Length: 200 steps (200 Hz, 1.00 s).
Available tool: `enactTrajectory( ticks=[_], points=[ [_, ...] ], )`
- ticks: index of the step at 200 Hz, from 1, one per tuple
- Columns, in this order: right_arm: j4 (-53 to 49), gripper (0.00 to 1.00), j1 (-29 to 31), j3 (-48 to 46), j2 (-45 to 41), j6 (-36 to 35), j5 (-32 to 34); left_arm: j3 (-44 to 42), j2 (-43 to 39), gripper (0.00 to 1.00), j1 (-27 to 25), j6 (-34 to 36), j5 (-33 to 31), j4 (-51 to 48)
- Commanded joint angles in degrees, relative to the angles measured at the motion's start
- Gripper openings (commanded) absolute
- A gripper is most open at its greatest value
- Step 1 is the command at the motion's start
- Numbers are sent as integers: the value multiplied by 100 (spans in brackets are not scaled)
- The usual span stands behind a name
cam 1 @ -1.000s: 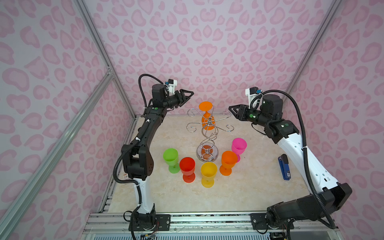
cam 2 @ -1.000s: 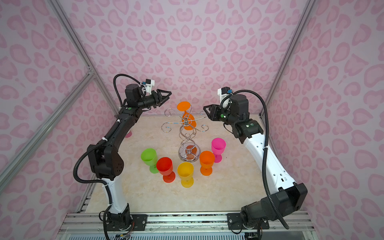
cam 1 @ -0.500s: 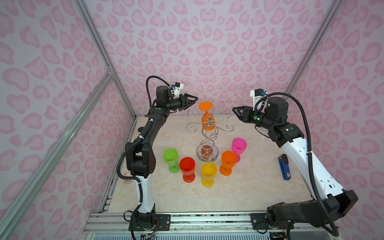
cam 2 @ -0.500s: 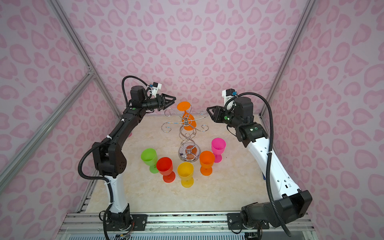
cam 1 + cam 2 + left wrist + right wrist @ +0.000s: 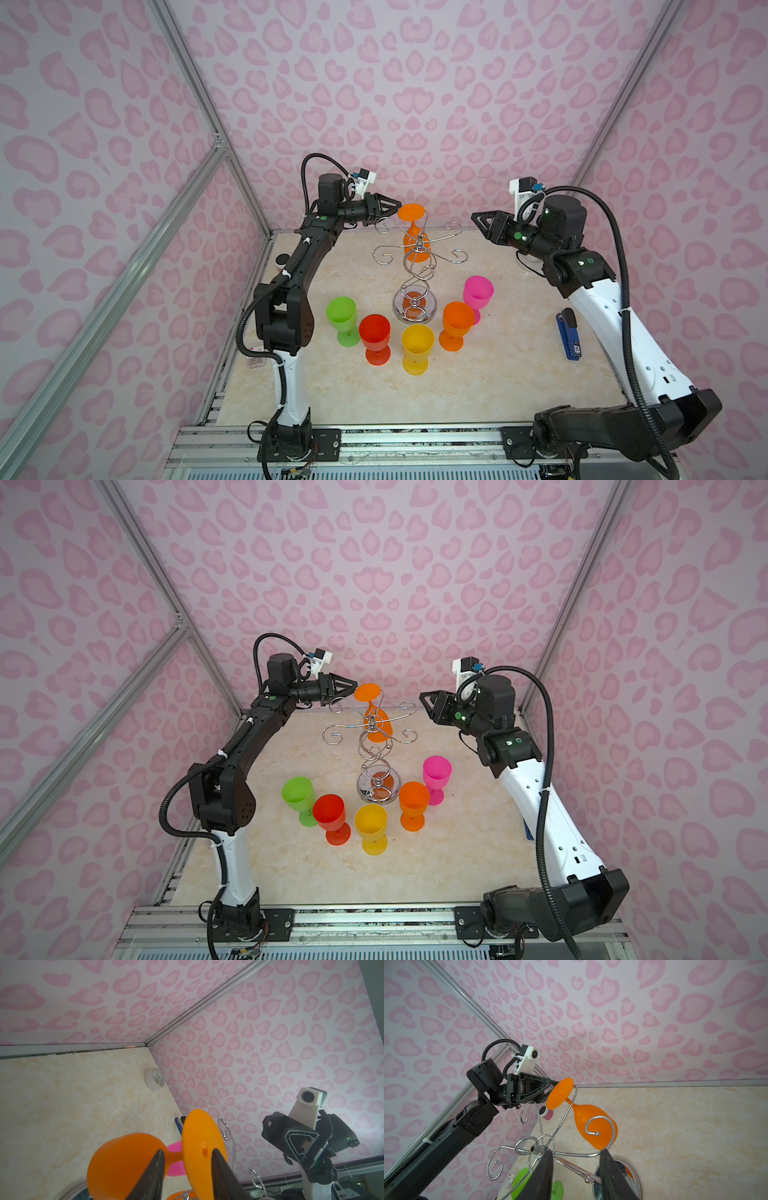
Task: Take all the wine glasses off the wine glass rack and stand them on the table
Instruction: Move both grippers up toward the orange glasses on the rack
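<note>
An orange wine glass (image 5: 415, 249) (image 5: 377, 726) hangs upside down from a back hook of the chrome wine glass rack (image 5: 415, 276) (image 5: 374, 752). Its round foot (image 5: 199, 1142) is uppermost. My left gripper (image 5: 394, 206) (image 5: 354, 683) is level with that foot. In the left wrist view my left gripper (image 5: 187, 1152) has its fingers apart on either side of the foot's rim and stem, without clear contact. My right gripper (image 5: 476, 216) (image 5: 576, 1152) hovers open to the right of the rack, level with the hooks, holding nothing.
Several coloured plastic glasses stand upright in front of the rack's base: green (image 5: 341, 309), red (image 5: 375, 330), yellow (image 5: 417, 338), orange (image 5: 457, 318) and pink (image 5: 478, 289). A blue stapler (image 5: 568, 334) lies at the right. A tape roll (image 5: 154, 1079) sits by the wall.
My left gripper has moved right, up to the hanging glass's foot, and its jaws have narrowed. The right arm has drawn back a little to the right.
</note>
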Motion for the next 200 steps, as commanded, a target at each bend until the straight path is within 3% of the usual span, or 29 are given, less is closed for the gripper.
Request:
enactTrajectory(
  ticks=[1, 54, 200],
  points=[
    [99, 38, -20, -145, 16, 65, -90, 64, 9, 39, -24, 158, 202, -25],
    [161, 38, -63, -228, 0, 111, -150, 62, 38, 39, -42, 261, 312, -118],
    [-36, 39, -19, 200, 289, -47, -212, 378, -105, 44, 261, 149, -427, 6]
  ],
)
